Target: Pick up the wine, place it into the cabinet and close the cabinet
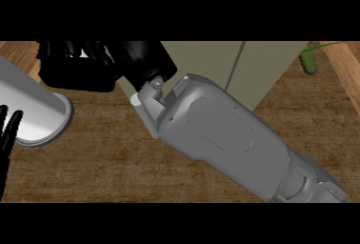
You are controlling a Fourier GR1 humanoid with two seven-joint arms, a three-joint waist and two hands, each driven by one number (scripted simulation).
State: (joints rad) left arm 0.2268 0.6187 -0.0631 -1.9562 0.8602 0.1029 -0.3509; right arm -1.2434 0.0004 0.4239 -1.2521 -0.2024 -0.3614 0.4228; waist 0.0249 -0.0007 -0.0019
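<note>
Here my right forearm [239, 143] crossed the wooden desk [98, 171] from near right to far left. My right hand [105, 59] was at the far left, just beside the grey-green cabinet [211, 62]; I could not tell how its fingers were set. The wine was nowhere that I could make out. My left hand [8, 138] showed at the left edge, fingers straight, beside a grey cylinder [35, 114]. A green thing [308, 62] lay far right.

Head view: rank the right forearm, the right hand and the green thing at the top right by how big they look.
1. right forearm: largest by far, though nearness to the camera inflates it.
2. right hand: clearly smaller.
3. green thing: smallest, lying farther away on the counter.
</note>
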